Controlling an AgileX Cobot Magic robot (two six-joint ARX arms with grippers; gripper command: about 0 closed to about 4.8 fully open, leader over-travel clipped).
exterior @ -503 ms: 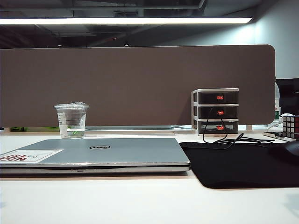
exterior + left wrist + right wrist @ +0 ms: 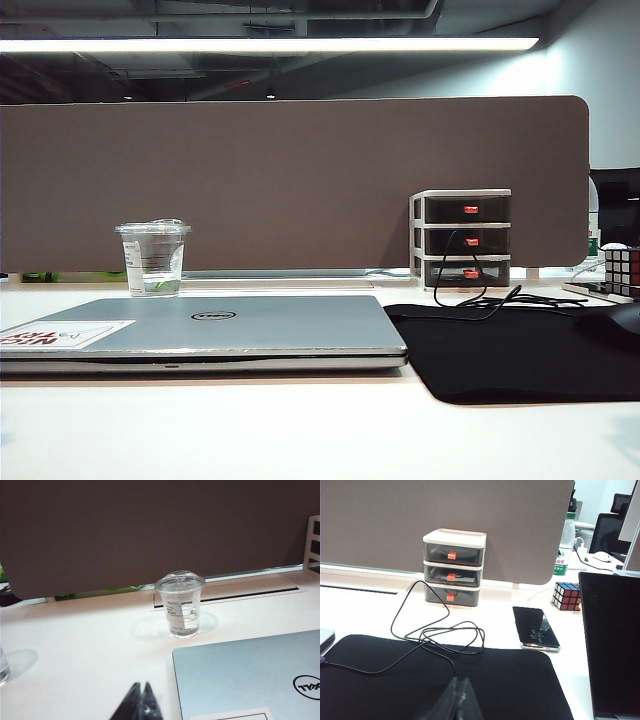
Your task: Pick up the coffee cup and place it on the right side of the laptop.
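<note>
A: Exterior view. What lies on the white table (image 2: 300, 440)?
B: The closed laptop (image 2: 200, 335) at centre-left, lid logo up, a white sticker with red letters at its near left corner. The coffee cup (image 2: 153, 259) stands upright at 11 o'clock from the laptop, behind its far edge, apart from it. A black mat (image 2: 510, 350) lies at 3 o'clock from the laptop; a three-drawer mini unit (image 2: 462, 239) stands behind it against the brown partition (image 2: 290, 180). No gripper appears here.

A: Left wrist view?
B: The left gripper (image 2: 141, 702) sits low over the table, fingertips pressed together, grasping nothing. The cup stands well beyond it, just past the laptop's far corner, not touching.

A: Right wrist view?
B: The right gripper (image 2: 457, 697) hangs over the black mat, tips meeting, clenched and empty. A black cable (image 2: 435, 635) loops across the mat toward the drawer unit; a phone (image 2: 536, 628) and puzzle cube (image 2: 567, 596) lie further off.
</note>
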